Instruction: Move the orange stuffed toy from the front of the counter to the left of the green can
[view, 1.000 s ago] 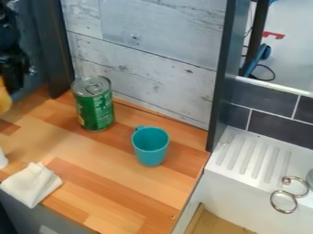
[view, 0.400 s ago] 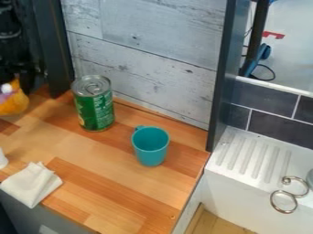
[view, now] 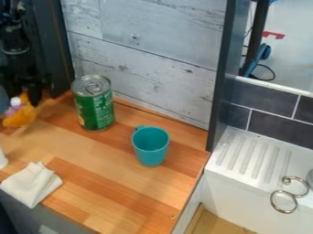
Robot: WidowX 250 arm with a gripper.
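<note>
Gripper (view: 23, 97) part-closed w/ orange toy (view: 20, 115) gripped, left edge of frame; prob. carry step, next needs steady path clear of can (view: 96, 109).

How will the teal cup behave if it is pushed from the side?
The teal cup narrows toward its base, so a push near the rim may tip it. Its round wall could let it roll once down, though the handle would probably stop it soon. Its thin rim suggests a light cup.

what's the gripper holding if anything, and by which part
The black gripper holds an orange object, seemingly by its upper end; the exact contact is hard to see.
</note>
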